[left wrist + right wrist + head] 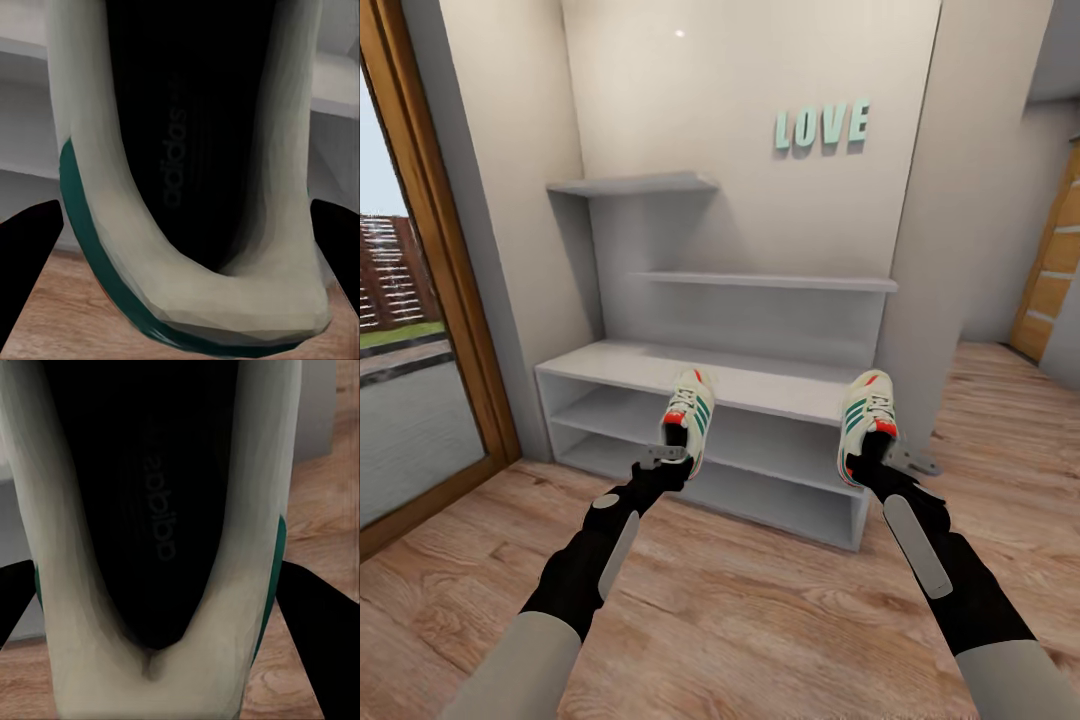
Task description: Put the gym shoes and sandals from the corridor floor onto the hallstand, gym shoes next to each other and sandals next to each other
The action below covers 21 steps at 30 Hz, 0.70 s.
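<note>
Gym shoes (692, 412) gripped, hallstand (780, 392) ahead

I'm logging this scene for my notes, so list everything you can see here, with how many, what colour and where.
gym shoes: two, cream-white with green stripes and red-orange patches; one held up by the left gripper, one by the right gripper, both in front of the hallstand.
hallstand: one, pale grey-white, against the wall ahead; bench top, two low open shelves, stepped wall shelves above.
LOVE letters: one set, pale teal, on the wall above the hallstand.
corridor floor: light brown wood planks.
glass door: one, wood-framed, at the left.
wooden door: one, far right.
left gripper: one, black, shut on its shoe.
right gripper: one, black, shut on its shoe.
</note>
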### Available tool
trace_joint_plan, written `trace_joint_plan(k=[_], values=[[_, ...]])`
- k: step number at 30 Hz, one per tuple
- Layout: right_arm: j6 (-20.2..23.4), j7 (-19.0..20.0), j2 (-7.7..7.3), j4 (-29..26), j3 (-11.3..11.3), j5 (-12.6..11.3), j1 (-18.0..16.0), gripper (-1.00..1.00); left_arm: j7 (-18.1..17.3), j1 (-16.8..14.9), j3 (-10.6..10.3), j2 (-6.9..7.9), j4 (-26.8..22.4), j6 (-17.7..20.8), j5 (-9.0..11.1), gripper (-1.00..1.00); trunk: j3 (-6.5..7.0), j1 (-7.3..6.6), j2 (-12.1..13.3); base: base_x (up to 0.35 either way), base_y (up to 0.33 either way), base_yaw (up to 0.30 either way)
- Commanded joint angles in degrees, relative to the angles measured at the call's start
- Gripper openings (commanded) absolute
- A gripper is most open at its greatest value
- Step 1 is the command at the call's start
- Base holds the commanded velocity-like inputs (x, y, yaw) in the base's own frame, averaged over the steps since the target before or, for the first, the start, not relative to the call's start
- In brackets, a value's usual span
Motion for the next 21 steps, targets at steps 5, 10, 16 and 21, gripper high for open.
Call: trace_joint_plan(k=[5,10,16,21], values=[[0.08,-0.55,-0.06,-0.11,0.16,-0.42,-0.05,-1.0,-0.06,0.0,0.04,0.01,-0.1,0.4,0.6,-1.0,0.14,-0.01,-0.03,0.0,0.003,-0.269],[0.08,-0.53,-0.06,-0.15,0.16,-0.42,-0.05,-1.0,-0.06,0.02,0.03,0.0,-0.09,0.42,0.6,-1.0,0.33,-0.01,-0.03,0.0,0.0,-0.269],[0.08,-0.55,-0.09,-0.16,0.16,-0.42,-0.08,-1.0,-0.06,-0.01,0.05,0.02,-0.07,0.43,0.6,-1.0,0.57,-0.01,-0.03,0.0,0.0,-0.269],[0.08,-0.54,-0.09,-0.16,0.16,-0.42,-0.06,-1.0,-0.06,-0.02,0.07,0.0,-0.06,0.41,0.6,-1.0,0.77,-0.01,-0.03,0.0,0.0,-0.269]])
